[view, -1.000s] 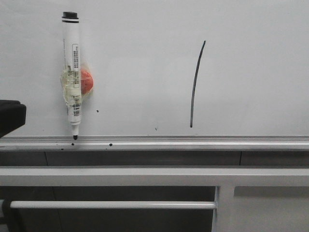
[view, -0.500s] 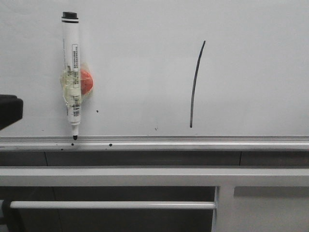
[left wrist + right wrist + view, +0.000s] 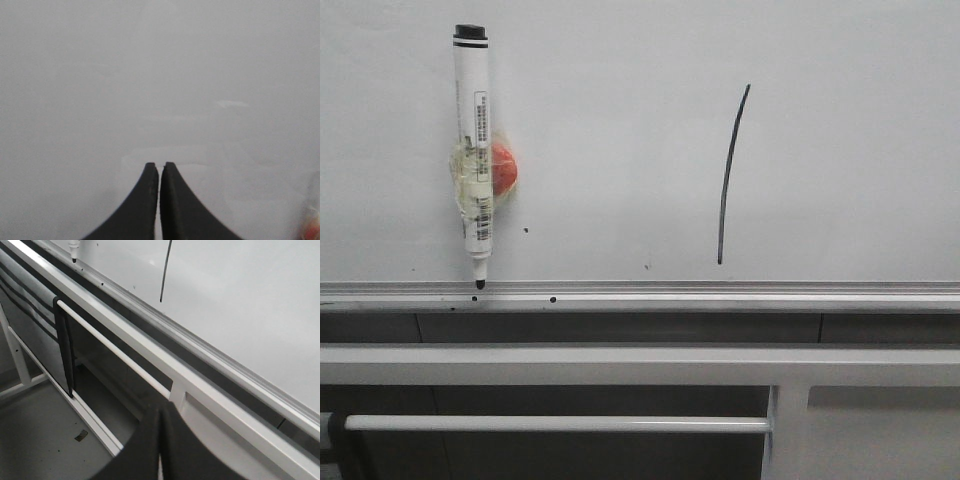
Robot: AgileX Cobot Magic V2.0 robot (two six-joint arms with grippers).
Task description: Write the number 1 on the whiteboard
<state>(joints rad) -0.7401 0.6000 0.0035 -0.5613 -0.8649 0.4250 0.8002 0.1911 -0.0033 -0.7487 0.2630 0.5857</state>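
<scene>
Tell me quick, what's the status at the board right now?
Left gripper and right gripper both shut, empty. Number 1 drawn on whiteboard. Marker parked on board, nothing obstructing.

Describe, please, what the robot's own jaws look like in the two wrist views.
Both grippers look alike. The left gripper has two matte black fingers, broad at the base and curving inward to narrow, blunt tips. The right gripper shows the same plain black, flared shape, slightly blurred. No cables, markings or sleeves show in either view, and the arms themselves are out of sight.
</scene>
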